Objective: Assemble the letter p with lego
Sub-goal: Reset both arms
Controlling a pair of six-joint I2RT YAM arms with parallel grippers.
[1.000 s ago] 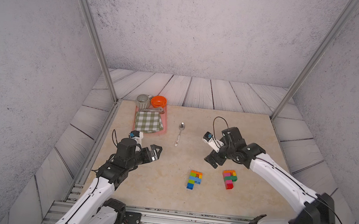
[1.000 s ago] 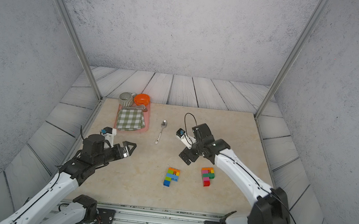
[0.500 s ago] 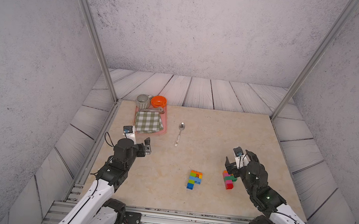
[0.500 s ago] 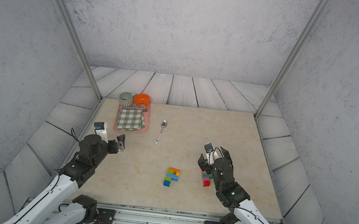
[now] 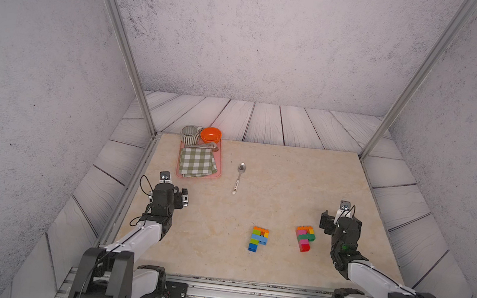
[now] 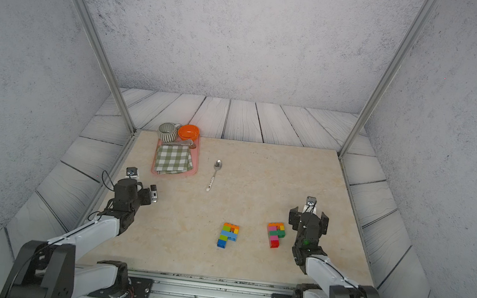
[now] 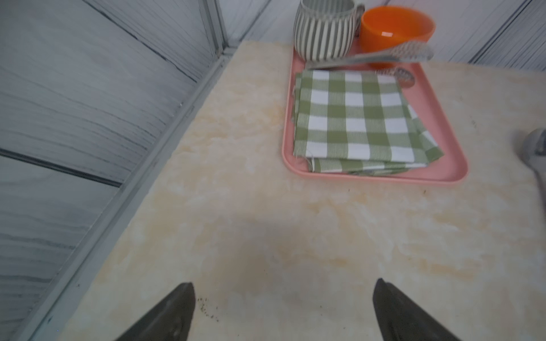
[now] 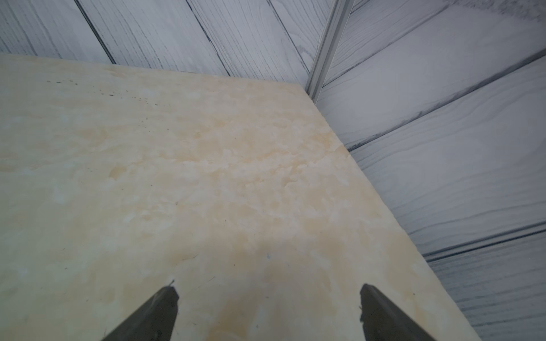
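The left claw (image 7: 282,298) and the right claw (image 8: 267,295) both gape wide and empty above the tabletop (image 5: 288,187), with an orange-and-blue lego shape (image 5: 258,239) lying between them and a pink-and-red lego shape (image 5: 304,237) near the right claw.

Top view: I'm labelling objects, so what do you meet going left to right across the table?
In a top view: tray → spoon → blue-ended lego → red-ended lego → right gripper.

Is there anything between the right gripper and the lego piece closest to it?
Nothing visible. In a top view only bare table separates the open right gripper from the pink-and-green lego; the spoon lies far off.
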